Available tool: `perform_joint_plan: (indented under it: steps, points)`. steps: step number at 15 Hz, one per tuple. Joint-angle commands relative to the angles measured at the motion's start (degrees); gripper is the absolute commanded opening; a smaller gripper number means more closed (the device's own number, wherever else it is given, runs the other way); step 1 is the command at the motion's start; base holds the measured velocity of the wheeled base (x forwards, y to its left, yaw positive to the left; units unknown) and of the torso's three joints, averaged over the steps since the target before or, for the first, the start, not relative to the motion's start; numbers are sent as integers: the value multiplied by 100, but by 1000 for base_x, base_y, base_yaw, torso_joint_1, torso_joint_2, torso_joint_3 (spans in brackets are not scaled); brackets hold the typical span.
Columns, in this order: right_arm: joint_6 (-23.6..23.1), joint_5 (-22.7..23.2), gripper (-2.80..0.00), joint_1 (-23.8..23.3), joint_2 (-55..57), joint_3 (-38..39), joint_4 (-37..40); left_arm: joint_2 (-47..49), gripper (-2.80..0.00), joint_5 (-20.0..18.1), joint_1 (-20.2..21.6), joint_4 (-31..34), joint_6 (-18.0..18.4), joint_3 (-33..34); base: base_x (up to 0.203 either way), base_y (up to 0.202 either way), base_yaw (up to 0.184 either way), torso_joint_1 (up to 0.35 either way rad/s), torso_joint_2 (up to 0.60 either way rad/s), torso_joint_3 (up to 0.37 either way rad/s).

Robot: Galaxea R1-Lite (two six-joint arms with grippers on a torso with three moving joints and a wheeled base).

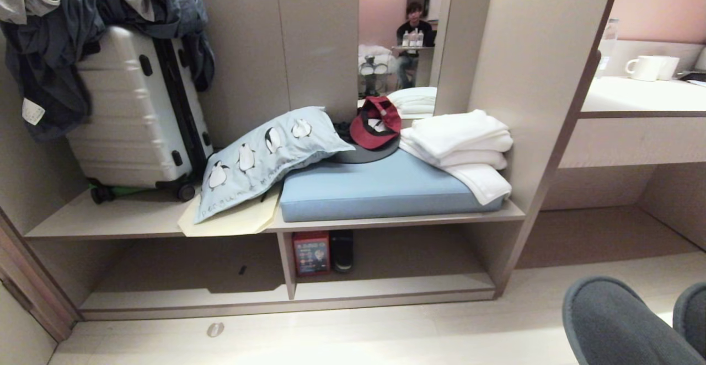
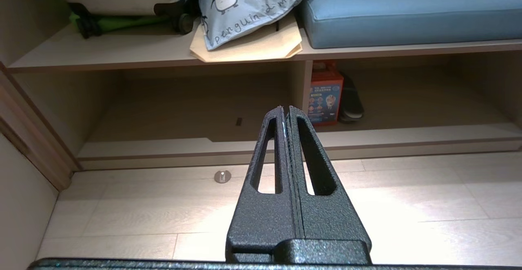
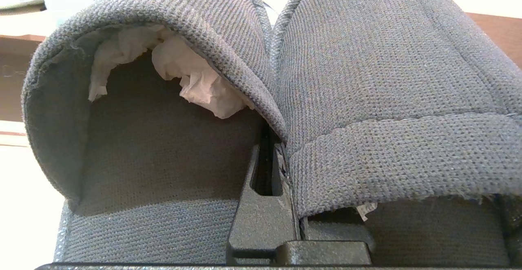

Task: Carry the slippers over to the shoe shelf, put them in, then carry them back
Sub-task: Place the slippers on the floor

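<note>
right tool (image 3: 285,156) pinches both slippers (image 3: 261,78) by their touching inner edges — one grip carries the pair toward the shoe shelf (image 1: 386,288) — left tool (image 2: 287,111) closed, empty.

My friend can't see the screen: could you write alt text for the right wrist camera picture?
Two dark grey knitted slippers fill the picture side by side, pinched together at their inner edges by the shut right end effector. Crumpled white paper is stuffed inside one slipper's toe.
</note>
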Motion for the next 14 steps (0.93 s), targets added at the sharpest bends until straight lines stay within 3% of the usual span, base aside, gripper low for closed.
perform_joint_plan:
  steps: [1,4,14]
  points:
    - [-5,5,-280,0,3,8,-1,5,-280,4,2,1,-2,7,0,0,0,0,0,0]
    - [-6,5,-280,0,9,9,-1,5,-280,4,2,1,-2,7,1,-51,13,0,2,2]
    - [-6,5,-280,0,0,3,-1,5,-280,4,2,1,-11,6,0,-196,3,5,1,1]
